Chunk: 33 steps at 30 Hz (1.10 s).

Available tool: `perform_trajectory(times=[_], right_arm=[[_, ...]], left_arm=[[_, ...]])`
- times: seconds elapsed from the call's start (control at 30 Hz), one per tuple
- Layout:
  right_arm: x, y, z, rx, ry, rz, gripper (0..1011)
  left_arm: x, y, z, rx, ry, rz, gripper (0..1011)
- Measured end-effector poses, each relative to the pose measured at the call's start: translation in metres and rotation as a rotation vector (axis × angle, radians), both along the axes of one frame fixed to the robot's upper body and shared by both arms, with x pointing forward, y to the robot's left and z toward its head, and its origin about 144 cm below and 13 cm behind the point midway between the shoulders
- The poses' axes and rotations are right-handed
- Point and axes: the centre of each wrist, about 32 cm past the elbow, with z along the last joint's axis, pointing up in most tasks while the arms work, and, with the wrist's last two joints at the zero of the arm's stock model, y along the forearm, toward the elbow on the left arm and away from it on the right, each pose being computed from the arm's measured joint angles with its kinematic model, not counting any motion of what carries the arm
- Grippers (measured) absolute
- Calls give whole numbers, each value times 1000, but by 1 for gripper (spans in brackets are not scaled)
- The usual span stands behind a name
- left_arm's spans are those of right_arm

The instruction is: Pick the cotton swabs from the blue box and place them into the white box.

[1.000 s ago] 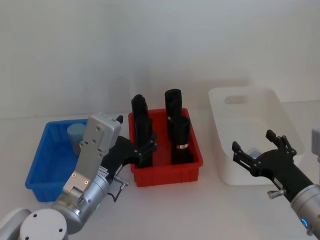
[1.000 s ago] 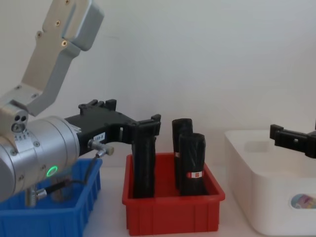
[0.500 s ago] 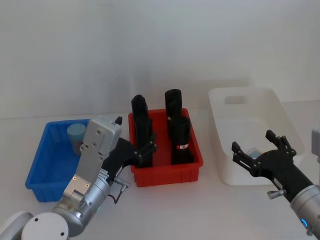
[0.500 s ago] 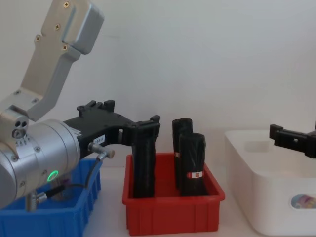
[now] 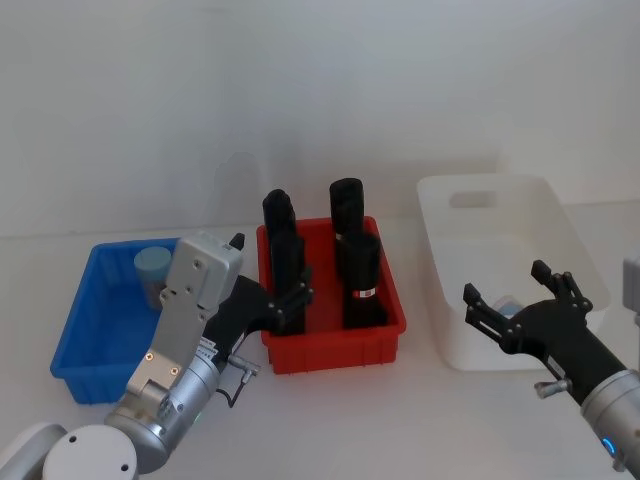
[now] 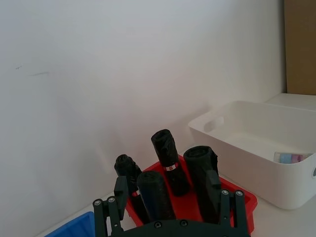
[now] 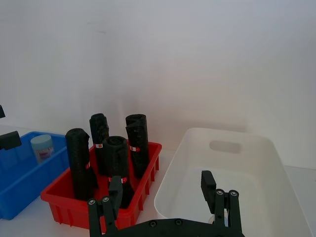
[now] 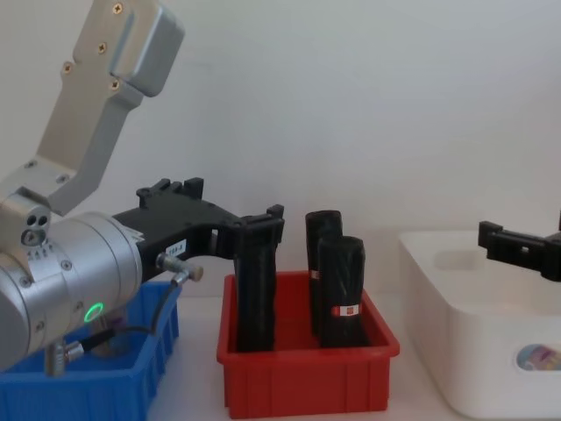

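One cotton swabs tub (image 5: 152,268) with a pale blue lid stands at the back of the blue box (image 5: 78,345); the right wrist view shows that tub (image 7: 43,147) too. Another tub (image 6: 291,158) lies inside the white box (image 5: 500,190), seen through its wall (image 8: 536,358) in the chest view. My left gripper (image 5: 268,270) is open and empty, held between the blue box and the red bin, level with the black rolls. Over the white box's front edge my right gripper (image 5: 515,285) hovers open, holding nothing.
A red bin (image 5: 330,345) with several tall black rolls (image 5: 358,270) stands between the blue and white boxes, close to my left fingers (image 8: 263,224). A white wall rises behind the table. Bare tabletop runs in front of the bins.
My left arm has stayed still beside the red bin. The right arm and both tubs have not moved.
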Motion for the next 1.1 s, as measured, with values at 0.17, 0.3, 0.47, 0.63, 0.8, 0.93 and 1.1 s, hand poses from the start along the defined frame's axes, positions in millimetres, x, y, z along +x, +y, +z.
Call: perform_trajectory(times=[0.17,0.3,0.47,0.63,0.8,0.93,1.1], right_arm=[[0,0,0,0,0,0,1002],[0,0,0,0,0,0,1002],[1,0,0,-4,1,3,1002],[6,-1,-1,-16,7,17,1002],[17,0,-5,-37,20,41,1002],[27,0,-8,-52,30,61,1002],[41,2,-13,-68,45,90,1002]], left_arm=[[0,0,0,0,0,0,1004],[0,0,0,0,1,0,1004],[0,0,0,0,1,0,1004],[0,0,0,0,1,0,1004],[0,0,0,0,1,0,1004],[0,0,0,0,1,0,1004],[0,0,0,0,1,0,1004]])
